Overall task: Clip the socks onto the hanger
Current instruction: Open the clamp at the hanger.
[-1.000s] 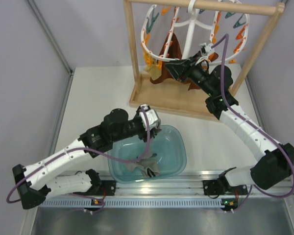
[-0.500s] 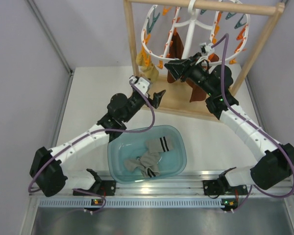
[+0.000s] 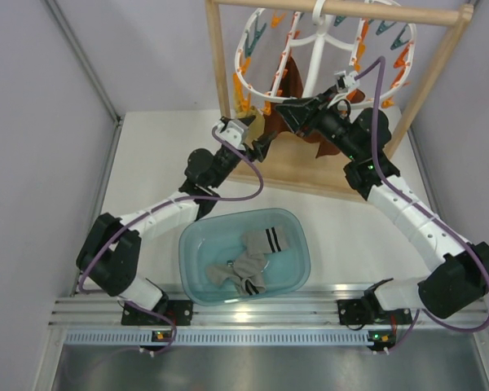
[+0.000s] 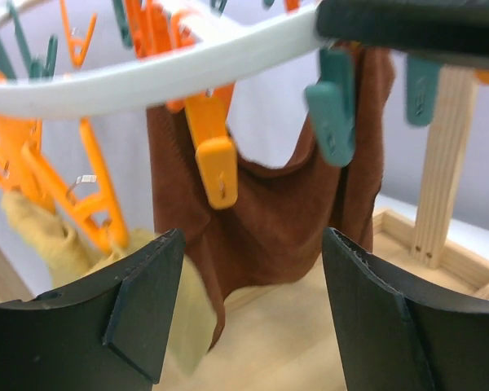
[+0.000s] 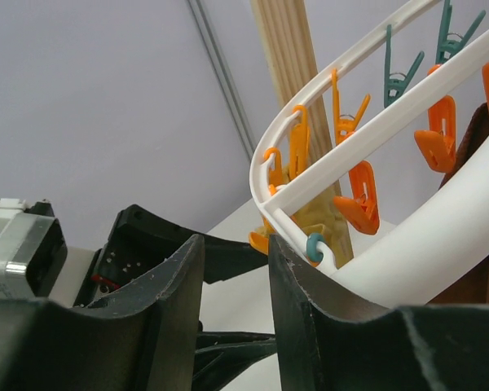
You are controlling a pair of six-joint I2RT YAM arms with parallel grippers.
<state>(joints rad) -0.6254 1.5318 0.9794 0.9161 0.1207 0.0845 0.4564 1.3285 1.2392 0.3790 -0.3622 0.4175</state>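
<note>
The white hanger (image 3: 310, 49) with orange and teal clips hangs from the wooden rack. A mustard-yellow sock (image 3: 249, 122) hangs from an orange clip at its left rim and also shows in the left wrist view (image 4: 53, 240). Two grey socks with striped cuffs (image 3: 265, 241) lie in the teal basin (image 3: 297, 269). My left gripper (image 3: 258, 140) is open and empty just below the hanger ring (image 4: 163, 69), facing a brown sock (image 4: 277, 204). My right gripper (image 3: 284, 110) sits against the ring (image 5: 326, 147), its jaws slightly apart with nothing between them.
The wooden rack (image 3: 220, 73) stands on its base board (image 3: 310, 175) at the back. Two long dark brown socks (image 3: 289, 81) hang from the hanger. The two grippers are close together under the ring. Grey walls close both sides.
My left arm has risen from the basin and reached to the hanger's lower left rim, gripper open. The right gripper stayed at the ring, which swung a little.
</note>
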